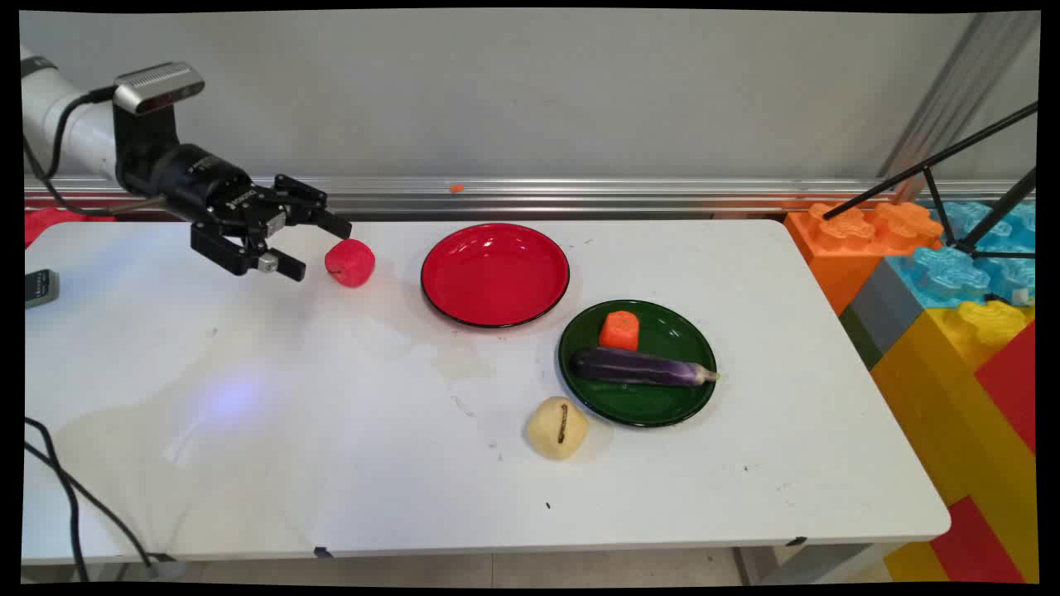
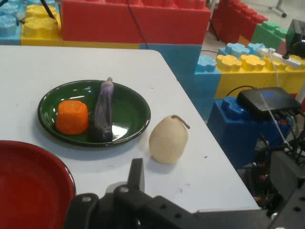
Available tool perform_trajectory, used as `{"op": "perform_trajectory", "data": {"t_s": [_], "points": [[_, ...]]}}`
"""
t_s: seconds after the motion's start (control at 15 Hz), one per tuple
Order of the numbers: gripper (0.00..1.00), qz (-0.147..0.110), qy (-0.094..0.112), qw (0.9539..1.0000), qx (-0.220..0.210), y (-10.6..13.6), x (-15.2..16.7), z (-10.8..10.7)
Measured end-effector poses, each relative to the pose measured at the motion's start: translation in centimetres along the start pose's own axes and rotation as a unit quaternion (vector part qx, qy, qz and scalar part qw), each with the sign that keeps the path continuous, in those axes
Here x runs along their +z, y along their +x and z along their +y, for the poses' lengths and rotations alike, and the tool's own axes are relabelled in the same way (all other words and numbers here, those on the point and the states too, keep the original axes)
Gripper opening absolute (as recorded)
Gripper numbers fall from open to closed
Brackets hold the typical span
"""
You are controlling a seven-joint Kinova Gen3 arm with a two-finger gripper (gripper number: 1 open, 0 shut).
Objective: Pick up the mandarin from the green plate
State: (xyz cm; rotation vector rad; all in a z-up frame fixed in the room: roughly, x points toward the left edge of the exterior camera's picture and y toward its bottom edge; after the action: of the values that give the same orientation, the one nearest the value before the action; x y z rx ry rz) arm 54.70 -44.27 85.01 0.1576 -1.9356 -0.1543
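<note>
White surface (image 1: 331, 447), rounded corners. Lying directly on it:
- red apple-like fruit (image 1: 350, 263), far left part;
- red plate (image 1: 495, 274), black-rimmed, just right of the fruit;
- green plate (image 1: 638, 362), near and to the right of the red plate, apart from it;
- pale yellow pear-like fruit (image 1: 557, 427), standing upright, just beside the green plate's near-left rim;
- small dark device (image 1: 40, 287), at the left edge.
</note>
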Motion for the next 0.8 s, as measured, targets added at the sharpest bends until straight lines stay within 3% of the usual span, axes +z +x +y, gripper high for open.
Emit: {"op": "perform_trajectory", "data": {"t_s": [0.4,0.8], "points": [[1.00,0.010,-0.008,0.9999,-0.006,2.2,0.0,-1.1],[1.00,0.014,-0.025,0.9996,-0.005,7.0,1.4,-2.1]]}}
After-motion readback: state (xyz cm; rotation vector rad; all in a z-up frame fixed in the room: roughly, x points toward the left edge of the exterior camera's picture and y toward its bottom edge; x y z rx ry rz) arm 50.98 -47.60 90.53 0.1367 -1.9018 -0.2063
